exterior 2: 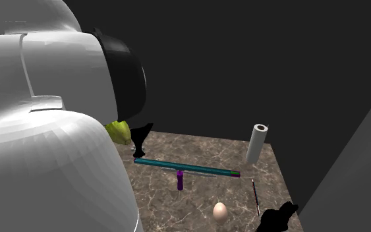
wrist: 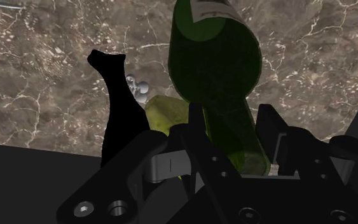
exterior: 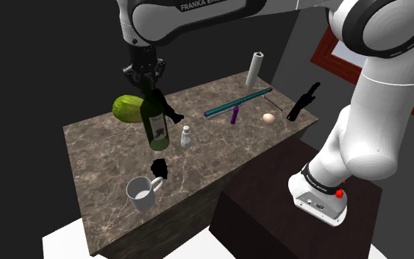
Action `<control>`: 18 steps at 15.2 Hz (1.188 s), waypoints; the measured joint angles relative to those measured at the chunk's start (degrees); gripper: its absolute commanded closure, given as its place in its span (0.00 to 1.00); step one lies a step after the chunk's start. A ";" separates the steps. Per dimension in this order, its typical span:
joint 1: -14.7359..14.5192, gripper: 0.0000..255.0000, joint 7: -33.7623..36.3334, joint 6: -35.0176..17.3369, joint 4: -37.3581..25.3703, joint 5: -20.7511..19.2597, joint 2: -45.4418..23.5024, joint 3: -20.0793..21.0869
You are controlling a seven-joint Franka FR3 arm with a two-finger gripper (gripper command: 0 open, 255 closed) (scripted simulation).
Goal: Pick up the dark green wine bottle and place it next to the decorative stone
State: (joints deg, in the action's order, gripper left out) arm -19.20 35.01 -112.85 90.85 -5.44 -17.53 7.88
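Note:
The dark green wine bottle [exterior: 156,123] with a pale label hangs neck-up from my gripper [exterior: 148,79], which is shut on its neck. It is slightly tilted, and its base seems just off the marble table [exterior: 220,158]. In the wrist view my gripper [wrist: 231,130] clasps the bottle [wrist: 215,57] between the fingers. A black stone-like lump [exterior: 158,168] lies nearer the table's front, beside a white mug [exterior: 143,193]. It is below the bottle in the shoulder view.
A green melon [exterior: 128,109] and a black vase shape [exterior: 171,112] sit behind the bottle, a small shaker [exterior: 186,135] beside it. Further along lie a teal rod [exterior: 238,101], a purple item [exterior: 234,114], an egg [exterior: 269,118], a paper roll [exterior: 255,68] and a black figure [exterior: 303,101].

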 measured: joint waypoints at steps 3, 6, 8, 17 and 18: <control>0.00 0.00 0.00 -0.02 -0.02 0.00 0.00 0.00; 0.00 0.00 0.00 -0.02 -0.02 0.00 0.00 0.00; -0.04 0.00 0.01 0.81 -0.41 0.07 0.44 0.05; -0.19 0.00 -0.25 6.66 -5.41 0.31 1.32 0.19; -0.19 0.00 -0.25 6.67 -5.41 0.31 1.32 0.19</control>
